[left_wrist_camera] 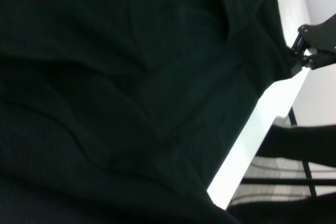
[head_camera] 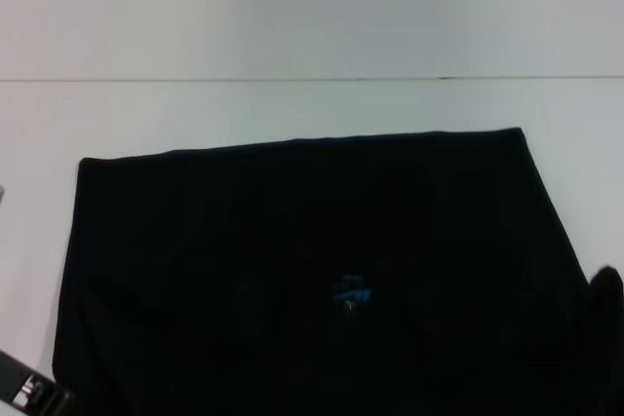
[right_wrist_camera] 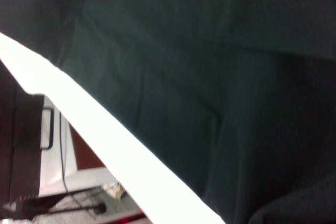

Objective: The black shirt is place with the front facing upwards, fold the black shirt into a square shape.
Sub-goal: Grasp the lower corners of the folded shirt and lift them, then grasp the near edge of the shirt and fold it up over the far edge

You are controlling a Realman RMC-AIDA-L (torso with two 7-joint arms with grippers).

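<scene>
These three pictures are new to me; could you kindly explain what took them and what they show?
They come from a two-armed robot. The first is its head camera, looking down at a white table. Spread on it lies the black shirt, with a small blue mark near the middle. The other two come from cameras on the left and right wrists, held close over the cloth and the table's edge. A bit of the left arm's tool peeks in at the lower left corner of the head view, the right one at the right edge. Both most likely grip the cloth.

Black shirt point(head_camera: 312, 270) lay spread on a white table point(head_camera: 292, 104).
It covered the table from centre toward six o'clock.
</scene>
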